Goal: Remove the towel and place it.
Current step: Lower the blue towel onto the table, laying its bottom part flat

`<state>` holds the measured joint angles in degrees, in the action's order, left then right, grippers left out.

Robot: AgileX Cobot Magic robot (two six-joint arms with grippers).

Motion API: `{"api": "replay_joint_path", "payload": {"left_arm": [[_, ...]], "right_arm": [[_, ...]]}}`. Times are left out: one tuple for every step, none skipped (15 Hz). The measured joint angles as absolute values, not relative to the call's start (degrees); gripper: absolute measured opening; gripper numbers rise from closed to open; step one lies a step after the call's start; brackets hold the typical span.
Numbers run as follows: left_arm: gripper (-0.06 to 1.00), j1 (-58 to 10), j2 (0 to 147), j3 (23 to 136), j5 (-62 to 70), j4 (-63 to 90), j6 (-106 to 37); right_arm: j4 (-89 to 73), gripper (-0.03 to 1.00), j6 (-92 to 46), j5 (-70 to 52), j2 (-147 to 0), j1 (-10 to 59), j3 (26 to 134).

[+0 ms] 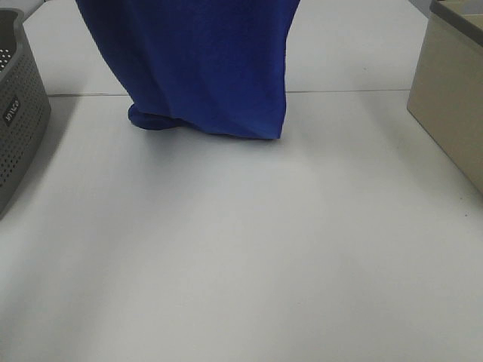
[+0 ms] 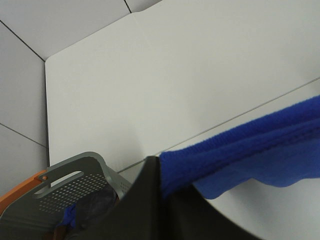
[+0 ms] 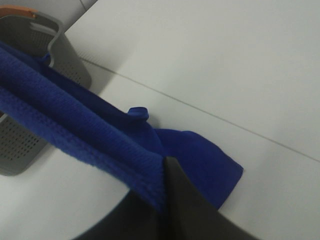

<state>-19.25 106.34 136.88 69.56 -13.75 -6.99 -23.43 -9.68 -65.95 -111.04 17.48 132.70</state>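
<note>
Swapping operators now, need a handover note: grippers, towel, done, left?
Left gripper: shut on an edge of the towel.
Right gripper: shut on the same edge.
Towel: hangs between them, lower end just above the table; grey basket to its left, beige box to its right.
Done: towel gripped and raised.
Left: place it, likely flat on the table, then release.

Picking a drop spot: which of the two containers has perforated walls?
The grey basket on the left; the beige box on the right has plain walls.

Royal-blue towel (image 1: 204,60), grey perforated basket (image 1: 19,128), white table (image 1: 249,256)
</note>
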Motion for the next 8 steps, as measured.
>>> {"api": "replay_joint_path", "payload": {"left_arm": [[0.0, -19.1, 105.5, 136.9, 69.6, -12.6, -6.6], [0.0, -19.0, 104.6, 136.9, 69.6, -11.3, -6.3], [0.0, -19.0, 103.7, 136.1, 69.6, -9.9, -6.1], [0.0, -19.0, 102.2, 134.2, 69.6, -9.0, -5.6], [0.0, -19.0, 101.2, 132.8, 69.6, -8.7, -4.9], [0.0, -19.0, 99.4, 129.5, 69.6, -8.4, -3.6], [0.0, -19.0, 97.2, 125.9, 69.7, -8.2, -2.3], [0.0, -19.0, 95.0, 122.0, 69.7, -7.8, -1.3]], "right_arm": [[-24.9, 0.02, -10.6, -68.1, -111.0, 17.5, 132.7], [-26.5, 0.02, -11.5, -69.2, -110.9, 17.5, 132.7], [-27.8, 0.02, -11.9, -69.7, -110.8, 17.5, 132.7], [-28.0, 0.02, -12.4, -70.0, -110.6, 17.5, 132.7], [-28.0, 0.02, -12.6, -70.0, -110.6, 17.5, 132.7], [-28.0, 0.02, -12.6, -70.0, -110.5, 17.5, 132.7], [-28.0, 0.02, -12.7, -70.0, -110.5, 17.5, 132.7], [-28.0, 0.02, -12.8, -70.0, -110.0, 17.5, 132.7]]}}
